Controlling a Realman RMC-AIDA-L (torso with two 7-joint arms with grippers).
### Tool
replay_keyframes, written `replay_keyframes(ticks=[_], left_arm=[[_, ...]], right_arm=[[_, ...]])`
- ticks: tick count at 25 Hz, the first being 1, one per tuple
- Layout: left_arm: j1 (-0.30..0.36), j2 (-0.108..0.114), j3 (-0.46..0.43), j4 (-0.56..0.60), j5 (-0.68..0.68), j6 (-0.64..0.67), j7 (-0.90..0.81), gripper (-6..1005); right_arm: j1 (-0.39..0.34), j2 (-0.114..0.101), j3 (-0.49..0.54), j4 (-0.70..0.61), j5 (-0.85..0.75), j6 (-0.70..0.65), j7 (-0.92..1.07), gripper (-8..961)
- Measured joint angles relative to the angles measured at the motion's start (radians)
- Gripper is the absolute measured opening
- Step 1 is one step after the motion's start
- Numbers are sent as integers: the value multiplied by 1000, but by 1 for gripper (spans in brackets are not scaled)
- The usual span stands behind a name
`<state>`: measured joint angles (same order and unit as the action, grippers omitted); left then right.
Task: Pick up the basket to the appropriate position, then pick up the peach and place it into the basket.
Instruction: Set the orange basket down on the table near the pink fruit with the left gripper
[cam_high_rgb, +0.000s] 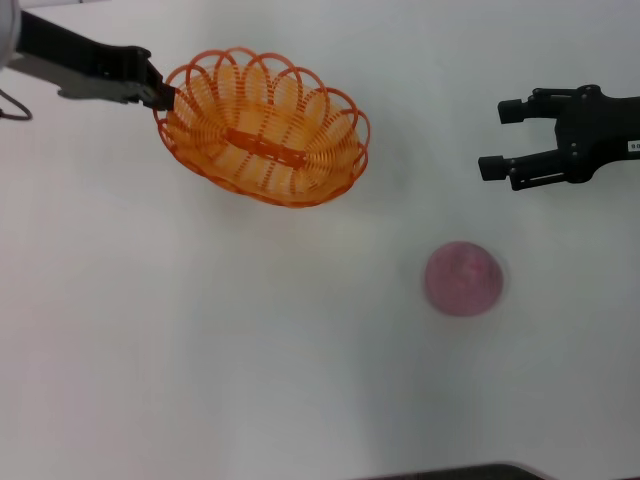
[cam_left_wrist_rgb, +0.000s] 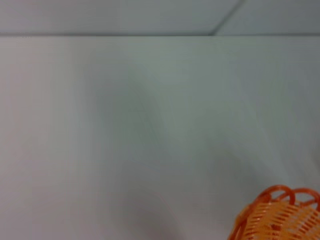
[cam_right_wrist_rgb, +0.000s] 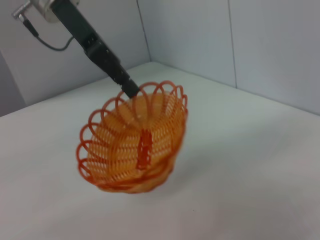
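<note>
— What do we have on our left side?

— Our left gripper (cam_high_rgb: 160, 95) reaches in from the far left, and its fingers are pinched together on the looped rim of the basket (cam_high_rgb: 265, 130), at the end of the basket nearest that arm. In the right wrist view we see the same thing: the dark arm comes down at a slant and the left gripper (cam_right_wrist_rgb: 131, 90) bites one loop of the basket (cam_right_wrist_rgb: 132, 142).

— How does the basket sit?

— It looks tilted in that wrist view, the gripped end higher than the other, with its open mouth turned partly toward the camera. We cannot tell for certain whether its low end touches the white table (cam_high_rgb: 200, 350). The left wrist view catches only a bit of the scalloped rim (cam_left_wrist_rgb: 280, 212) in one corner, above the table.

— And further to the right?

— The peach (cam_high_rgb: 463, 278) lies on the table, well apart from the basket, nearer to us than the basket is. Nothing touches it.

— And our right arm?

— Our right gripper (cam_high_rgb: 505, 140) comes in from the right edge, beyond the peach and off to the basket's right. Its two black fingers (cam_high_rgb: 512, 110) stand apart with nothing between them.
</note>
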<state>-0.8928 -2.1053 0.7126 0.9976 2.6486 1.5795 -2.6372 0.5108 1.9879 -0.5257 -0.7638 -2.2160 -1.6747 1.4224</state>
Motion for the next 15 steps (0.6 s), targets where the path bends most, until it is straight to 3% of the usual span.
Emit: replay_keyframes(ticks=[3, 5, 15], left_arm=[[47, -42, -2, 21, -2, -54, -57, 27], [77, -57, 3, 28, -4, -82, -103, 27], [229, -63, 23, -10, -117, -157, -188, 100]], right_arm=[[-2, 4, 4, -1, 2, 7, -19, 954], [-3, 6, 6, -5, 3, 11, -32, 954], [14, 16, 0, -2, 6, 32, -93, 953]])
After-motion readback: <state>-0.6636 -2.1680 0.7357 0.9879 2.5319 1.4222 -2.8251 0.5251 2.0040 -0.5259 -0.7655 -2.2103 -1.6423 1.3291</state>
